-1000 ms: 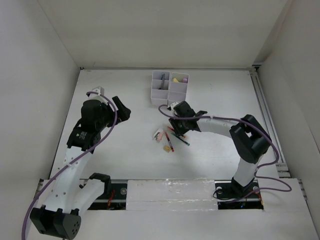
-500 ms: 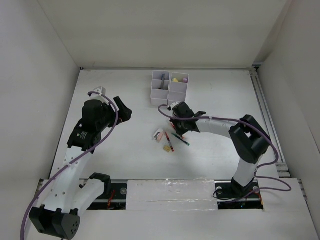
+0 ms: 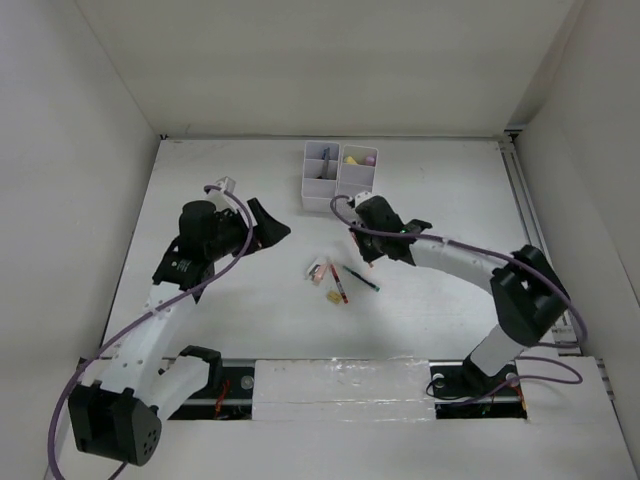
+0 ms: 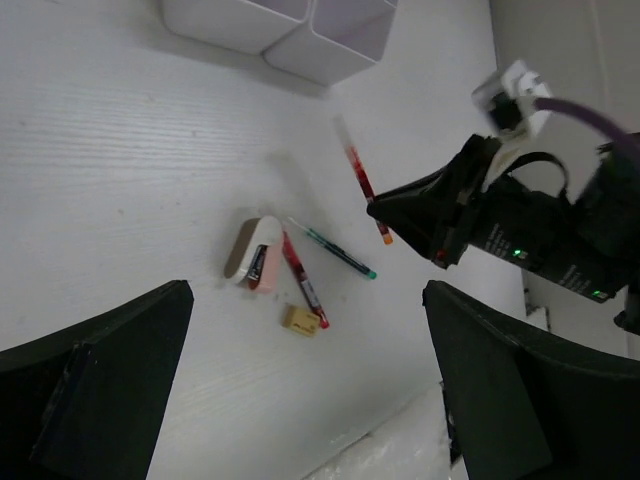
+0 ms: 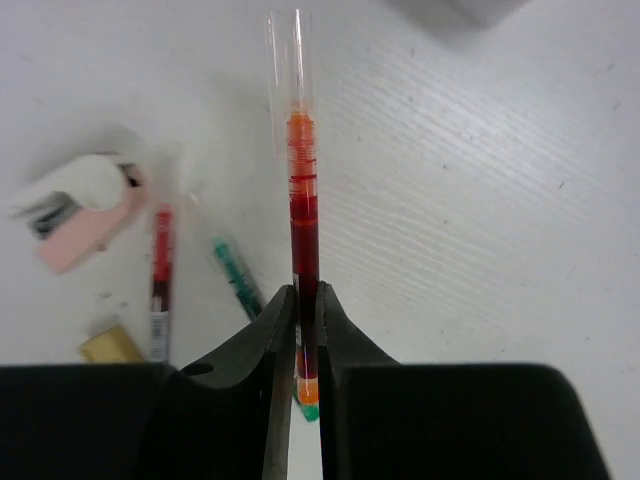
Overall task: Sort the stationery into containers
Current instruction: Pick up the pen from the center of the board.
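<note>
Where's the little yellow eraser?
In the top view, the yellow eraser lies on the table near the middle, just left of the red pen, below the pink-and-white stapler.

Right end effector (image 5: 301, 300) lifted red pen (image 5: 303, 220); left end effector (image 3: 272, 226) swung rightward.

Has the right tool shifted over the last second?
Yes. In the top view the right tool, gripping a red pen, moved from the loose pens toward the white tray.
</note>
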